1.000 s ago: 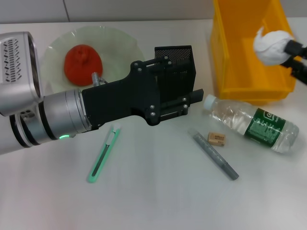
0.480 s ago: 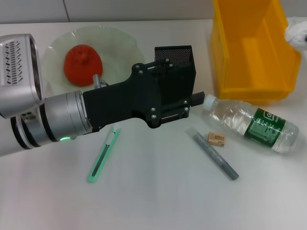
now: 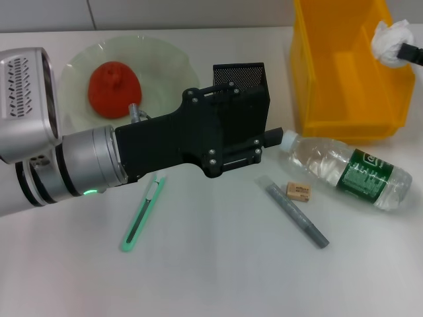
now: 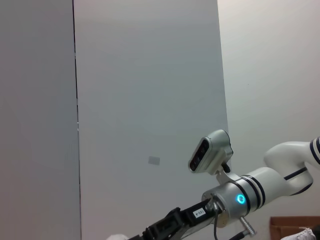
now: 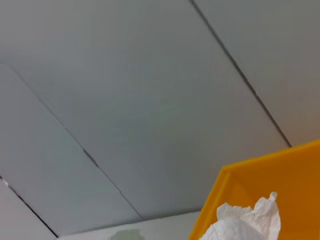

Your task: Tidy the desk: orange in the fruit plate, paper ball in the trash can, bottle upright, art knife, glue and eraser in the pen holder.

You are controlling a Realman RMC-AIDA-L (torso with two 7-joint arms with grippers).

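Right gripper (image 3: 411, 53), at 2 o'clock on frame edge, clamps paper ball (image 3: 390, 41) over bin's (image 3: 344, 72) right rim. Left gripper (image 3: 264, 139) hovers centre beside holder (image 3: 241, 76); finger state unreadable. Bottle (image 3: 347, 170) lies at 4.

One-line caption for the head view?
Right gripper holds paper ball at yellow bin's edge; left gripper hovers near pen holder.

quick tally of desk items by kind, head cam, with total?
Containers: 3 - plate, pen holder, yellow bin
Fruit: 1 - orange
Stationery: 3 - knife, glue, eraser
Bottles: 1 - bottle, lying down
Paper balls: 1 - paper ball, in right gripper over bin's edge
Total: 9
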